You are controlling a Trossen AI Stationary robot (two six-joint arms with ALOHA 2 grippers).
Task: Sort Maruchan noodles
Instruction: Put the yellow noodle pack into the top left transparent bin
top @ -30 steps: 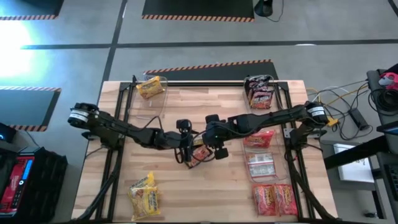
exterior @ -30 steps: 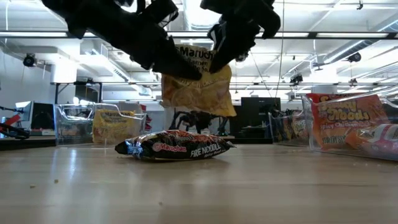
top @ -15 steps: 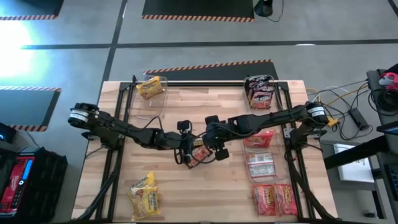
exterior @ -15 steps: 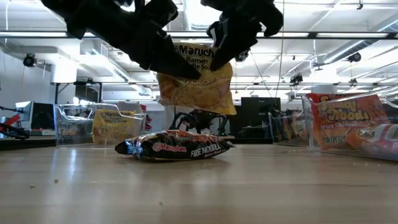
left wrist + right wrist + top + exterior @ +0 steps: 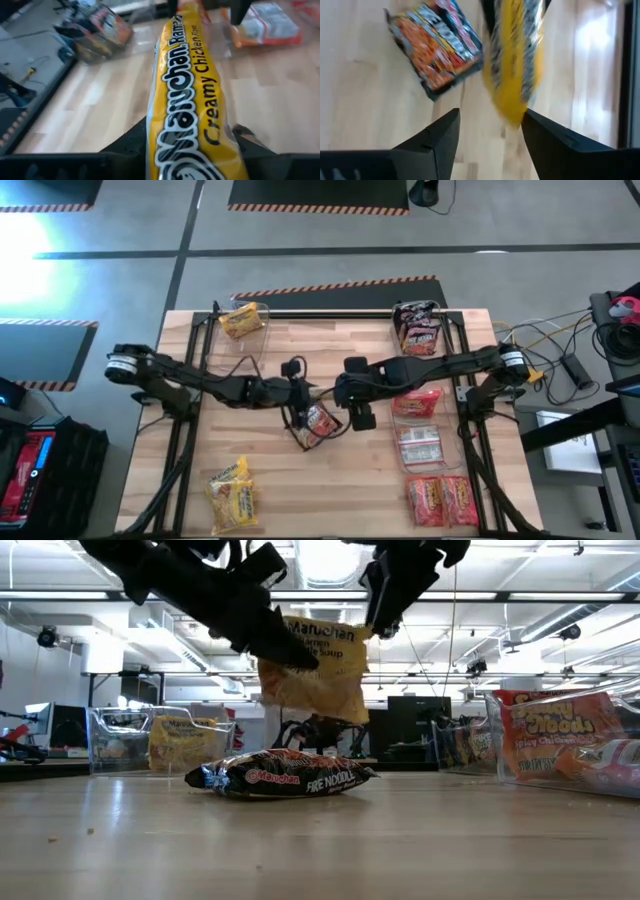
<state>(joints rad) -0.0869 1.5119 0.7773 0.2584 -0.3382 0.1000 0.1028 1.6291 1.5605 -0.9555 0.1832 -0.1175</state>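
A yellow Maruchan noodles packet (image 5: 315, 670) hangs in the air over the middle of the table, with my left gripper (image 5: 285, 645) shut on it. Its face reads "Creamy Chicken" in the left wrist view (image 5: 186, 85). My right gripper (image 5: 392, 595) stands open just above the packet's upper corner and touches nothing; the packet (image 5: 515, 65) shows beyond its spread fingers. Under the yellow packet a dark "Fire Noodle" packet (image 5: 285, 778) lies flat on the wood, also in the high view (image 5: 320, 425). My left gripper pinches the yellow packet between its two fingers (image 5: 127, 147), one on each flat face, at the packet's upper side edge (image 5: 272, 648). The fingers come slanting down from the table's left. The packet hangs upright below them, clear of the table and of the dark packet.
Clear bins stand round the table: a far-left one with a yellow packet (image 5: 243, 320), a far-right one with dark packets (image 5: 418, 330), and right-side ones with orange packets (image 5: 415, 402) (image 5: 440, 500). Yellow packets (image 5: 232, 498) sit at the near left.
My right gripper has opened, let go of the yellow packet's upper corner and risen above it. My left gripper has moved a little toward the far edge with the packet, which now hangs from it alone, still clear of the table.
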